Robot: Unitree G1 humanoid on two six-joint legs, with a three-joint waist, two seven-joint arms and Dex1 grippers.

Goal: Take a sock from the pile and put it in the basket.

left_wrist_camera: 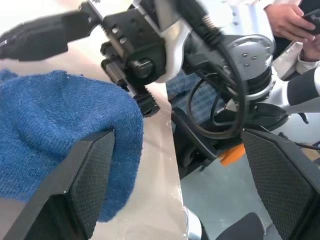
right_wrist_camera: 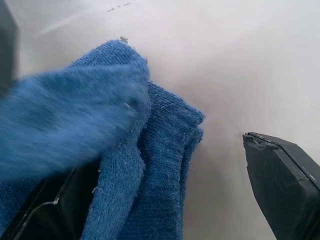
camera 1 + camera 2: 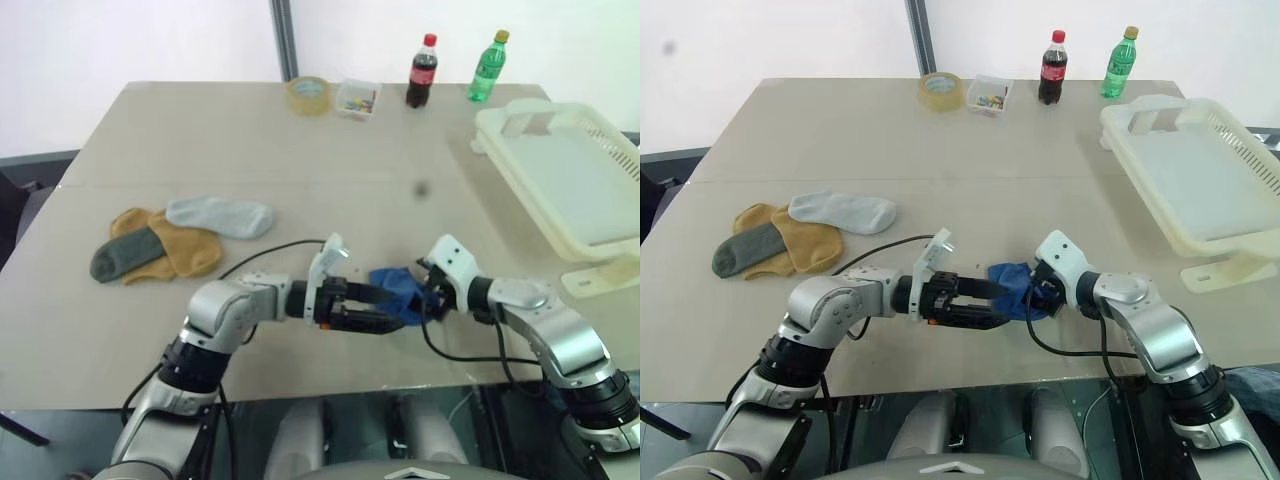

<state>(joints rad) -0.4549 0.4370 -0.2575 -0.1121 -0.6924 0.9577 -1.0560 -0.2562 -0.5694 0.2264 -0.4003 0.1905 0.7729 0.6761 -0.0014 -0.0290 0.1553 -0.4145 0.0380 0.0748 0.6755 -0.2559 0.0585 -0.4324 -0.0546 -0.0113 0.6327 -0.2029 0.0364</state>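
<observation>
1. Your left gripper [image 3: 385, 309] is reaching in from the left with its two black fingers spread wide, and the blue sock [image 3: 398, 288] is lying against one of them; your right gripper [image 3: 432, 298] is meeting it from the other side, jaws also spread, with the sock bunched over one finger.
2. You are seeing that sock crumpled on the table [image 3: 250, 140] right between the two grippers, near the front edge; neither pair of fingers is pinching it.
3. Well away to the left of your left gripper, the pile [image 3: 165, 245] is sitting as mustard yellow, dark grey-green and pale grey socks overlapping one another.
4. Beyond and to the right of your right gripper, the basket [image 3: 605, 245] is resting at the table's right edge, and you are looking at a bare floor inside it.
5. Far ahead of both grippers, a small clear box [image 3: 357, 99] is holding small coloured bits, flanked by a tape roll [image 3: 309, 95], a cola bottle [image 3: 422, 71] and a green bottle [image 3: 488, 66].
</observation>
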